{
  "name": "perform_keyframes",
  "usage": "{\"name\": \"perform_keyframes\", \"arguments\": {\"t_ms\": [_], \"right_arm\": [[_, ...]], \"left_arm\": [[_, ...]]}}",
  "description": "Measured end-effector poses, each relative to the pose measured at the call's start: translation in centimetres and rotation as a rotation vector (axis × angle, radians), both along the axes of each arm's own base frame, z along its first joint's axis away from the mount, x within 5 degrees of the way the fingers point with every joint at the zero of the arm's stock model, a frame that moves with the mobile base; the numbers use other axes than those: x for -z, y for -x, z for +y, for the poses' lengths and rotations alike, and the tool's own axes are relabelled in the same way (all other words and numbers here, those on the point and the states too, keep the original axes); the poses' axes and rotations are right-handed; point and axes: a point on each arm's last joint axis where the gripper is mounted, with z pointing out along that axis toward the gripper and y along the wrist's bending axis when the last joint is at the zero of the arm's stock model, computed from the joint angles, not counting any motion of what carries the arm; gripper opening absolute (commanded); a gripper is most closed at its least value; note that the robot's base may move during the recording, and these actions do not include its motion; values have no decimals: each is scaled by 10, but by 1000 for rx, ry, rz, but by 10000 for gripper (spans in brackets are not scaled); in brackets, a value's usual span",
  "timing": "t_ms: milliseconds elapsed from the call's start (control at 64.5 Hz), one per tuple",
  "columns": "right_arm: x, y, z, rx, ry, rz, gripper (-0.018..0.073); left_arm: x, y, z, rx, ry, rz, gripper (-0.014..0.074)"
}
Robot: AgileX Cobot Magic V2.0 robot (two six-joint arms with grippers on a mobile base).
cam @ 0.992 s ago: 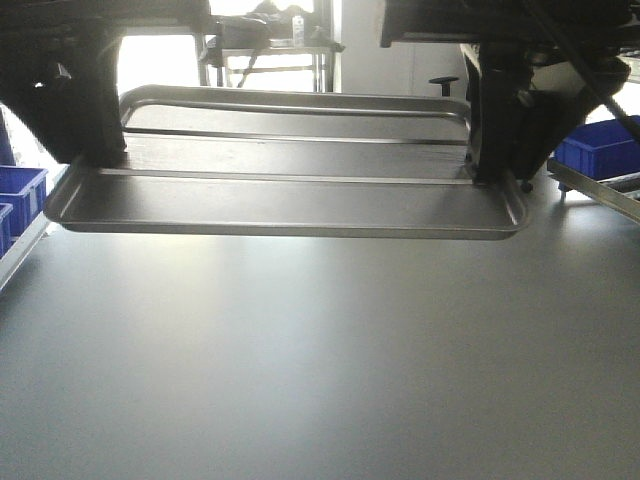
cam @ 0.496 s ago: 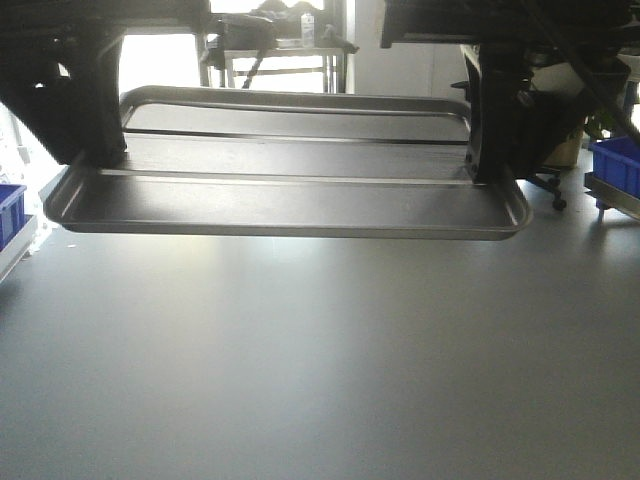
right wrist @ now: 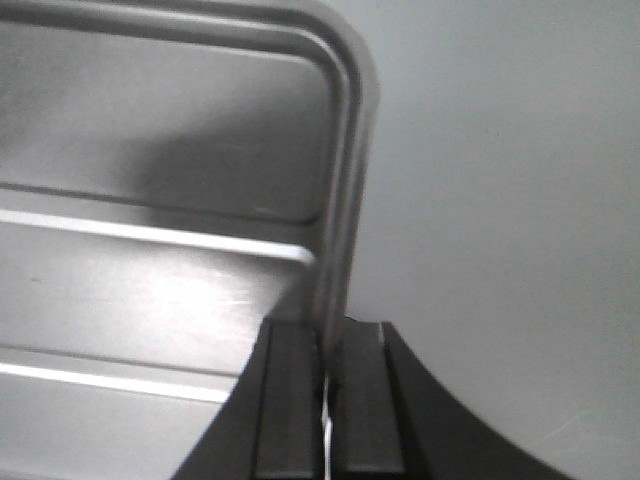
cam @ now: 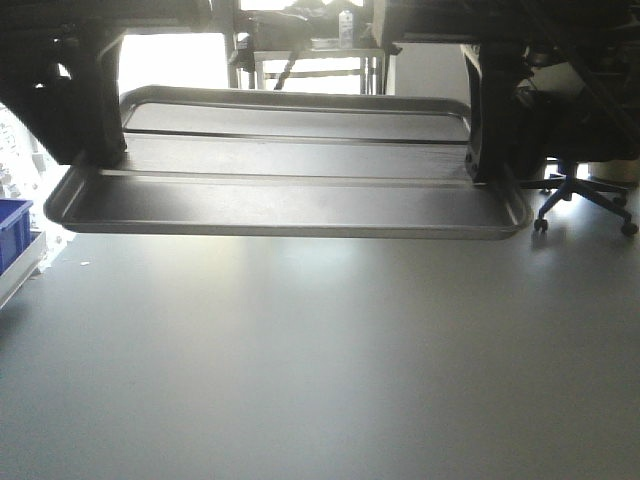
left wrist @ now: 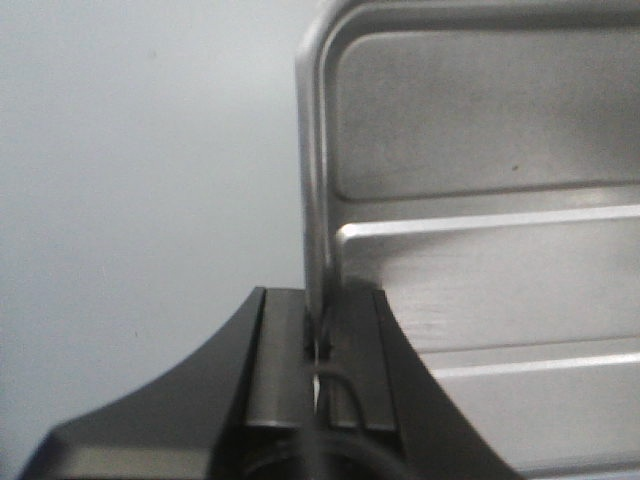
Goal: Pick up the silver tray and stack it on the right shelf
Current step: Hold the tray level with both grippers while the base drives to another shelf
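The silver tray point(cam: 290, 200) hangs level above the grey floor, shiny, with two long ribs across its floor. My left gripper point(cam: 95, 160) is shut on its left rim and my right gripper point(cam: 490, 170) is shut on its right rim. In the left wrist view the black jaws of the left gripper point(left wrist: 318, 320) pinch the thin rim of the tray point(left wrist: 480, 150). In the right wrist view the right gripper point(right wrist: 327, 350) clamps the tray point(right wrist: 150, 150) the same way near its far corner. The right shelf is out of view.
Grey floor point(cam: 320, 360) fills the lower view. A blue bin point(cam: 15, 225) sits at the left edge. An office chair point(cam: 585, 190) on castors stands at the right behind the arm. A metal frame table point(cam: 310, 60) stands far back against bright light.
The background has slid to the right: the blue bins at the right left the view and the office chair came in. The tray stays fixed between both shut grippers.
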Motion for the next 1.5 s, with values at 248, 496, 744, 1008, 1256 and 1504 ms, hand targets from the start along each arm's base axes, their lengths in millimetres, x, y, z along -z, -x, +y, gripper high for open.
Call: {"name": "perform_keyframes", "arguments": {"t_ms": [248,496,744,1008,1256,1504], "right_arm": [[0,0,0,0,0,0,56],[0,0,0,0,1,1,56],[0,0,0,0,1,1,56],[0,0,0,0,5,3,56],[0,0,-1,0,8,4,56],[0,0,-1,0,10,5,56]], "left_arm": [[0,0,0,0,-1,1,-95],[0,0,0,-1,0,2,-95],[0,0,0,-1,3,5,-95],[0,1,-1,-4,11,17,-95],[1,2,-1,-4,16,21,-95],[1,2,-1,-5,19,24,-95]]}}
